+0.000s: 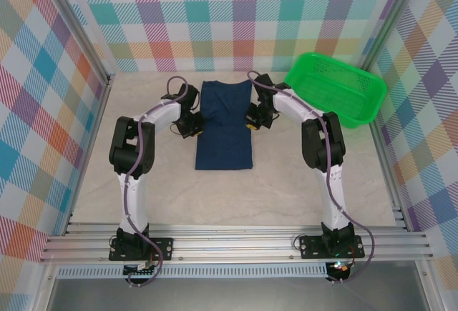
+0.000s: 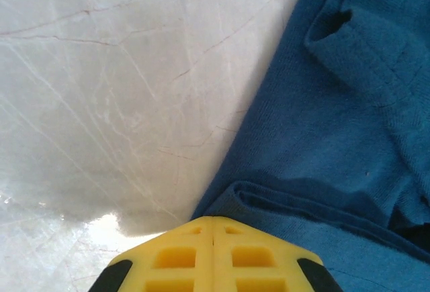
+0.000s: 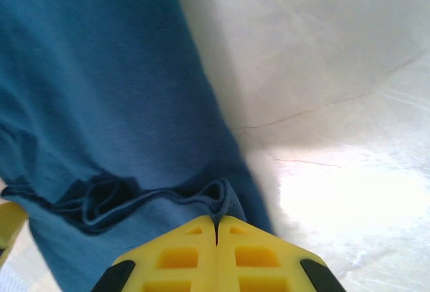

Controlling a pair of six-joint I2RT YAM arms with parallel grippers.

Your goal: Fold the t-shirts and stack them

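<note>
A pale marble-patterned table carries everything. A dark navy blue short-sleeved cloth t-shirt lies flat at the table's middle, nearer the far edge. It is folded into a long narrow rectangle running from far to near, with plain cloth facing up. A green plastic mesh basket sits in the far right corner, well apart from the t-shirt.

The left gripper rests at the t-shirt's left edge and the right gripper at its right edge, opposite each other about midway along its length. Each wrist view shows yellow fingers pressed together with no gap, and cloth bunched in a small ridge right at the tips of the left gripper and the right gripper. Each seems to pinch the cloth edge, though the contact itself is hidden. Matching grips on both sides have let the arms lay a crosswise fold, its edge now at the grippers.
</note>
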